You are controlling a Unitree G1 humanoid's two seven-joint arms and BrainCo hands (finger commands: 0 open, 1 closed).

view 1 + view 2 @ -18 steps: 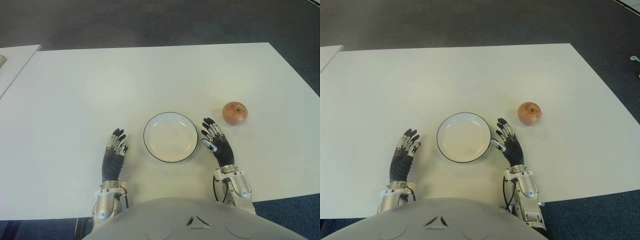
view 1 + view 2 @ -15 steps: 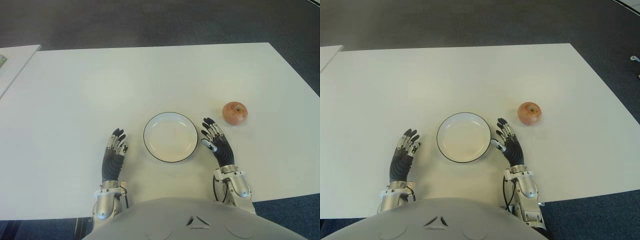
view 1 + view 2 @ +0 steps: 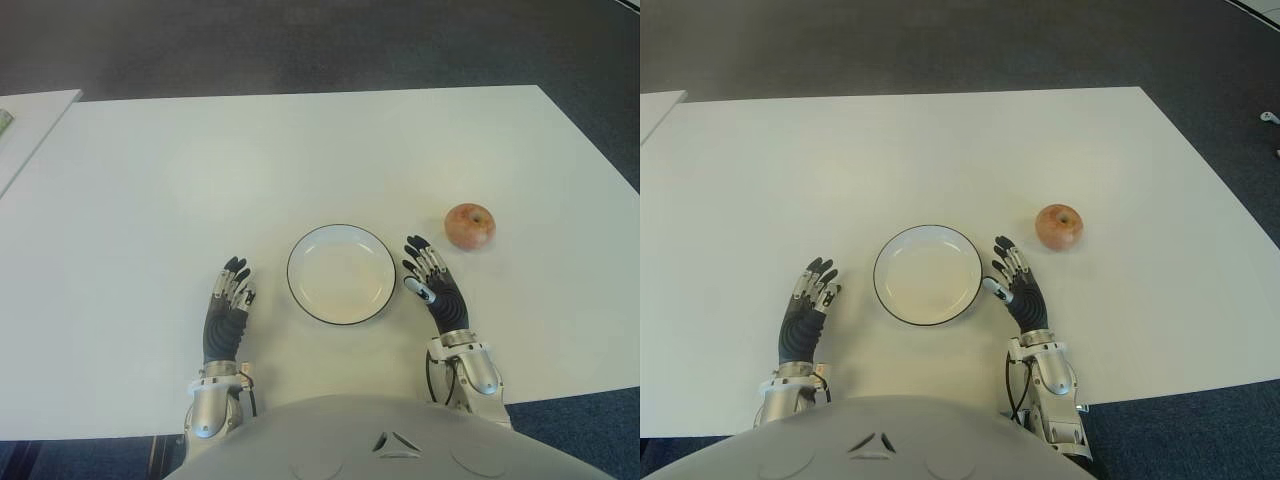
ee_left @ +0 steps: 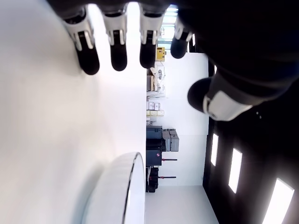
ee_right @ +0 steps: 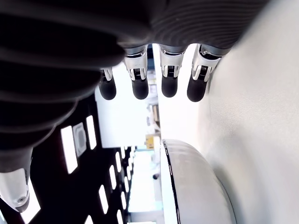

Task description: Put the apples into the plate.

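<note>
Office: white table, carpet

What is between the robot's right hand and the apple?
Nothing. In the left eye view, only bare white table separates the right hand, open beside the plate, from the apple. The left hand shows on the plate's other side.

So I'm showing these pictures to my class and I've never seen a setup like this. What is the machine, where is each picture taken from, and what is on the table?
It is a humanoid robot with two fingered hands. Two pictures come from cameras in its head, looking down at a white table. Two come from cameras on its wrists, close behind the fingers. On the table lie an empty white plate and, to its right, one apple. The left hand and right hand flank the plate, fingers open, holding nothing.
</note>
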